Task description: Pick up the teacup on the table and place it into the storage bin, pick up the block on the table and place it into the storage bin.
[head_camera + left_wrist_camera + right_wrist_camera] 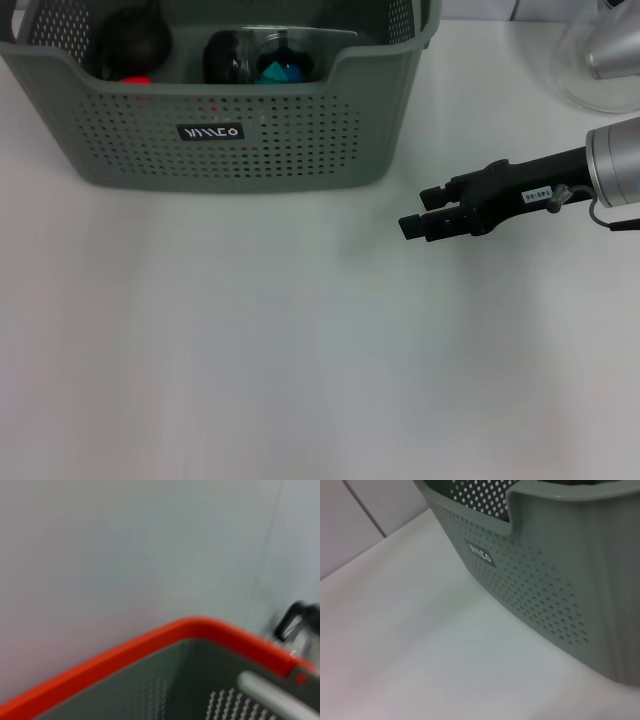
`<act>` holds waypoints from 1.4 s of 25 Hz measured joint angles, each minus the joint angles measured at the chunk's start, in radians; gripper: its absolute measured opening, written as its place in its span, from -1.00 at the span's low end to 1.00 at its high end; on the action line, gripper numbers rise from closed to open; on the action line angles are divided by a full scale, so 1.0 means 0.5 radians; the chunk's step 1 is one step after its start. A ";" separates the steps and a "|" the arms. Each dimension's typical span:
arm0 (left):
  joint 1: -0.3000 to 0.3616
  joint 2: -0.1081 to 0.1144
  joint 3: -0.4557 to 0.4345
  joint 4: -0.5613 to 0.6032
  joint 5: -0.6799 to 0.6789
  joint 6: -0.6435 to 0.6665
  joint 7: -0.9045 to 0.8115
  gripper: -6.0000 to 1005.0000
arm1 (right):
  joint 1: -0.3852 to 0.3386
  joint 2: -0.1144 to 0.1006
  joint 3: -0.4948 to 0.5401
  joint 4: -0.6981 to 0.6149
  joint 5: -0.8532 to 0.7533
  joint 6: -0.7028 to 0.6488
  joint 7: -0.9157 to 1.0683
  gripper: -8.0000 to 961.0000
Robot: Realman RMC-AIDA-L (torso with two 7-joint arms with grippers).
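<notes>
Storage bin (230, 140), long axis across the worktop (250, 350), dipped rim facing the robot; right tool (415, 210), fingers slightly spread and empty, just beside its right front corner.

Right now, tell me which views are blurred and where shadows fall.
Head view: sharp; soft shadow on the table left of the right gripper, storage bin interior dim. Left wrist view: heavily blurred orange rim. Right wrist view: mildly soft; shadow at the bin's base.

White table (250, 350), storage bin (300, 140) on it
</notes>
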 joint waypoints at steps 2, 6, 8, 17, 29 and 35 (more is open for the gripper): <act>0.050 -0.002 -0.051 0.127 -0.084 0.121 0.004 0.51 | 0.000 -0.003 -0.001 0.001 0.000 -0.001 -0.005 0.45; 0.340 -0.029 -0.223 0.521 -0.725 0.610 0.209 0.55 | -0.001 -0.005 0.011 0.001 0.007 -0.027 -0.055 0.45; 0.504 -0.032 -0.259 0.557 -1.137 0.862 0.380 0.55 | -0.005 -0.006 0.022 0.001 0.022 -0.065 -0.102 0.45; 0.935 -0.088 -0.264 -0.139 -1.551 1.397 1.066 0.55 | -0.107 -0.017 0.308 0.000 0.138 -0.456 -0.587 0.45; 0.925 -0.012 -0.253 -0.996 -1.139 1.042 1.734 0.55 | -0.285 0.075 0.457 0.024 0.360 -0.646 -1.372 0.45; 0.906 -0.019 -0.258 -1.028 -1.065 0.994 1.743 0.56 | -0.287 0.096 0.449 0.032 0.351 -0.614 -1.406 0.45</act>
